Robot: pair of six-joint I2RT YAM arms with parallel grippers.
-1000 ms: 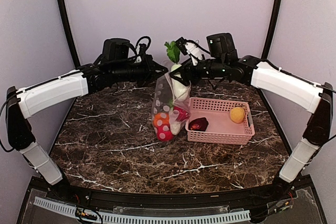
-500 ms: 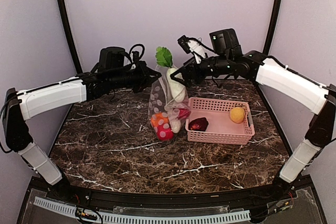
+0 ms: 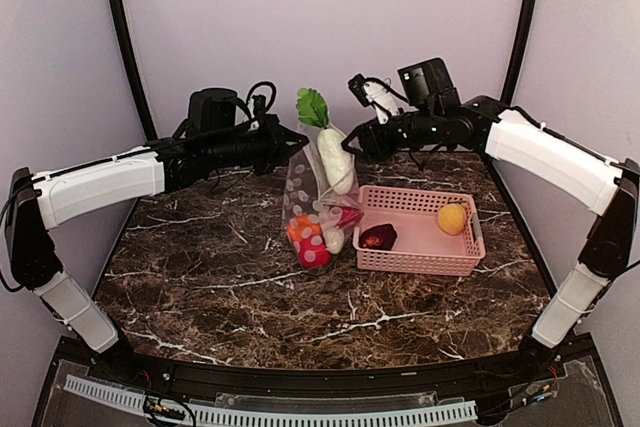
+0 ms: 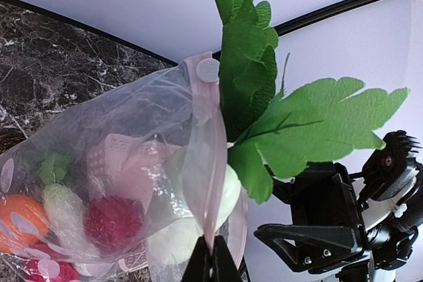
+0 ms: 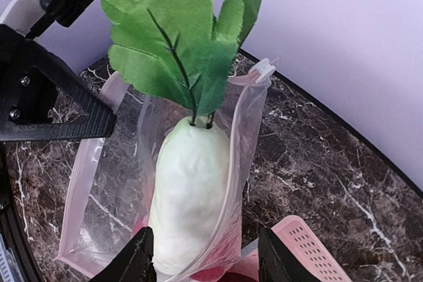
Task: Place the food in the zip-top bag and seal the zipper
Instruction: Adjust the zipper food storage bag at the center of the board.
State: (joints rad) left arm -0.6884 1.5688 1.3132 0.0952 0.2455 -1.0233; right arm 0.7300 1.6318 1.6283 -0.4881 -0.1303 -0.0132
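1. The zip-top bag [image 3: 303, 182] hangs upright, mouth upward, so that food can drop in from above. An orange piece [image 3: 303, 228] and red pieces [image 3: 314, 255] lie at its bottom.
2. A white radish [image 5: 188, 196] stands in the mouth, its leaves [image 5: 178, 37] and upper half poking out; it looks short enough to settle.
3. The zipper [image 4: 208, 163] is unsealed, since the radish parts it.
4. The left gripper [image 4: 211, 262] is clamped on the zipper strip, holding the bag up.
5. The right gripper [image 5: 208, 262] has its fingers spread either side of the radish, apparently gripping nothing.
6. A maroon piece [image 3: 378, 237] and a yellow piece [image 3: 452, 218] wait in the basket [image 3: 415, 259] just beside the bag on the table [image 3: 220, 267].
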